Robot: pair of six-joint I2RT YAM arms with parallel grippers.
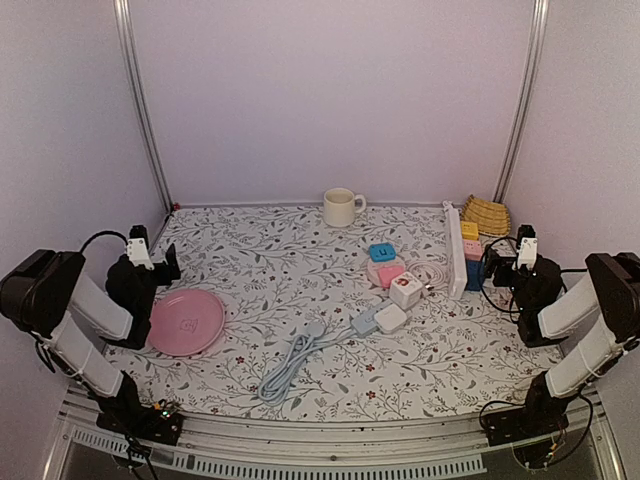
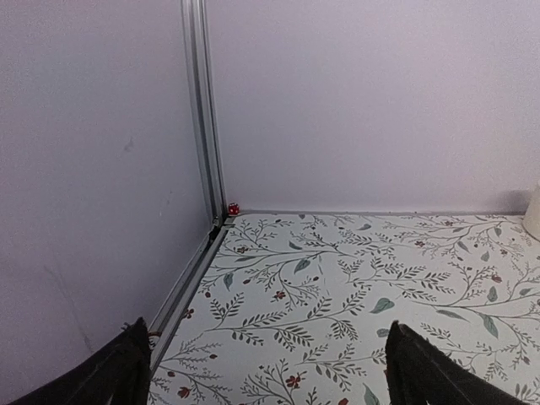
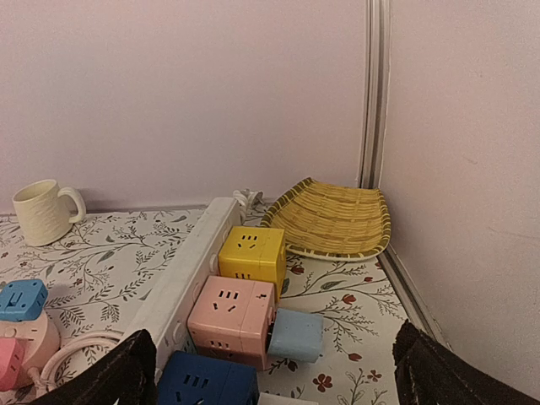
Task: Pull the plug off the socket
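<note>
Both arms are folded at the two sides of the desk [image 1: 290,255], so the middle is open to the top camera. The left gripper [image 2: 266,329] is released, with its two fingers wide apart, and it holds nothing. It looks toward the far left corner, where only the flowered surface is in front of it. The right gripper [image 3: 274,333] is also released and empty. It points at the coloured cubes beside the long power strip [image 1: 455,250].

The task's thing, as I judge, lies near the middle of the desk, a little to the right: a white plug [image 1: 392,317] pushed into a pale blue socket [image 1: 365,323] at the end of a white cable [image 1: 290,368]. The two pieces touch and lie flat, and the cable goes toward the near left in a loose bundle. I am not fully sure of this, because in the right wrist view a light blue block [image 3: 295,335] sits against the side of a pink cube [image 3: 232,316], and this could be another plugged pair.

The pair in the middle is fixed to nothing. So I think one gripper must hold the socket while the other pulls the plug straight out; otherwise both would slide together. The pink plate [image 1: 187,322] and the mug [image 1: 340,207] are well apart from it.
</note>
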